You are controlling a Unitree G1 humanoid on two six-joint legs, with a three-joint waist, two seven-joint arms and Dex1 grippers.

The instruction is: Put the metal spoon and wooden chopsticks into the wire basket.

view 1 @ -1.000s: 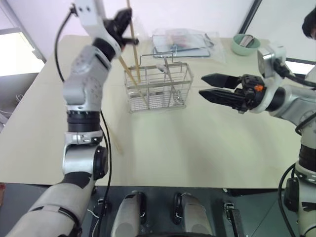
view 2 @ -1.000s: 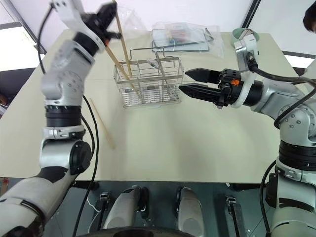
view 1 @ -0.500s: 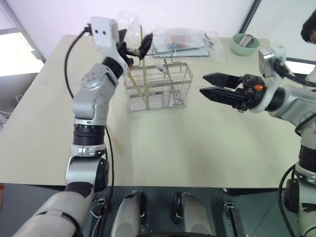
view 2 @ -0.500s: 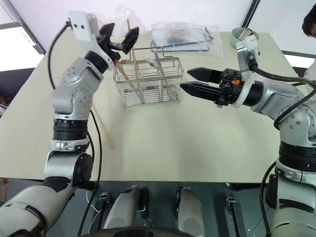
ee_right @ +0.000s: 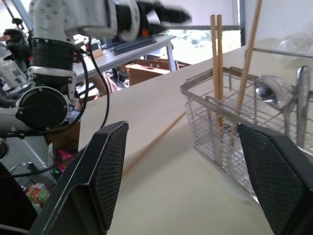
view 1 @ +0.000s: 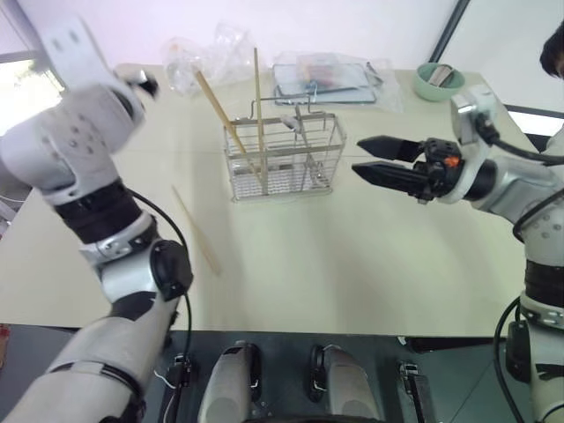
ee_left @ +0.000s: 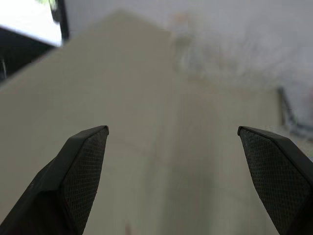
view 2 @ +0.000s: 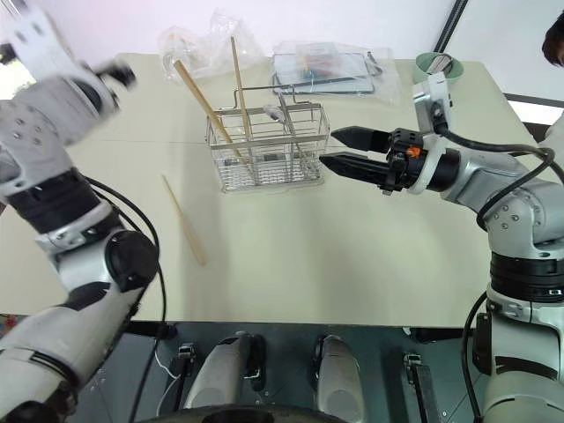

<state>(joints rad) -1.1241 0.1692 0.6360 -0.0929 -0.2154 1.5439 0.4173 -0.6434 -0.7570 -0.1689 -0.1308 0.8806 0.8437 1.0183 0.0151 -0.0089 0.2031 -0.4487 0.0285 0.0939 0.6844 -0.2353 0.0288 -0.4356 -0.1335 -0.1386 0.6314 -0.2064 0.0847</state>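
The wire basket (view 1: 284, 160) stands upright at mid-table. Three wooden chopsticks lean in its left compartments, a pair (ee_right: 215, 58) side by side and one (view 1: 258, 97) apart. Another chopstick (view 1: 196, 231) lies flat on the table left of the basket. The metal spoon (ee_right: 268, 92) stands in the basket, bowl up. My left gripper (ee_left: 171, 131) is open and holds nothing; its arm is blurred over the table's far left, well away from the basket. My right gripper (view 1: 357, 156) hovers just right of the basket, pointing at it, open and holding nothing.
A flat grey-blue thing in clear plastic (view 1: 328, 75) lies behind the basket. A green bowl (view 1: 438, 79) sits at the back right. A crumpled clear bag (view 1: 207, 53) is at the back left. A person (view 1: 555, 44) shows at the right edge.
My left gripper opened and let go of a chopstick, which now stands in the basket. The left arm swung away to the left and down. The right arm kept still.
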